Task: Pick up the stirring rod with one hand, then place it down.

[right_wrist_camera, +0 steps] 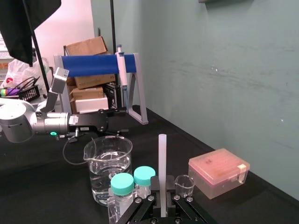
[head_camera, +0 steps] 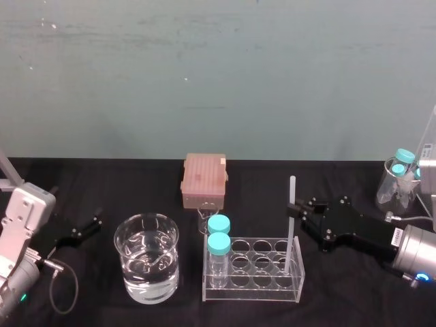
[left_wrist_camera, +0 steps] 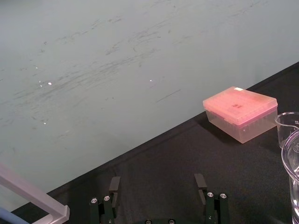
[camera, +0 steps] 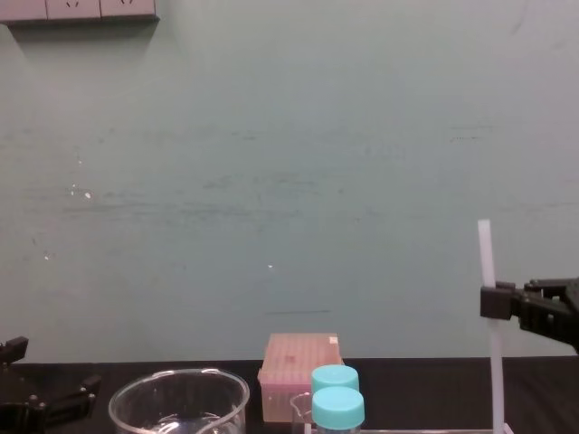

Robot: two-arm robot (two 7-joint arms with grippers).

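Head view: right gripper (head_camera: 294, 206) clamps the upright stirring rod (head_camera: 293, 235) at the rack (head_camera: 252, 298) end opposite capped tubes (head_camera: 219, 243).

1. Head view: set high, looking forward and down. The black table (head_camera: 102, 184) fills the lower half of the frame and the wall (head_camera: 218, 68) the upper half.
2. Chest view: set lower and nearly level, with the pink box (camera: 296, 362) at bottom centre.
3. Left wrist view: close over the left gripper (left_wrist_camera: 157, 178) and seemingly rolled, since the table edge runs diagonally.
4. Right wrist view: close behind the stirring rod (right_wrist_camera: 162, 163), facing across the table.
5. All four views share the pink box.
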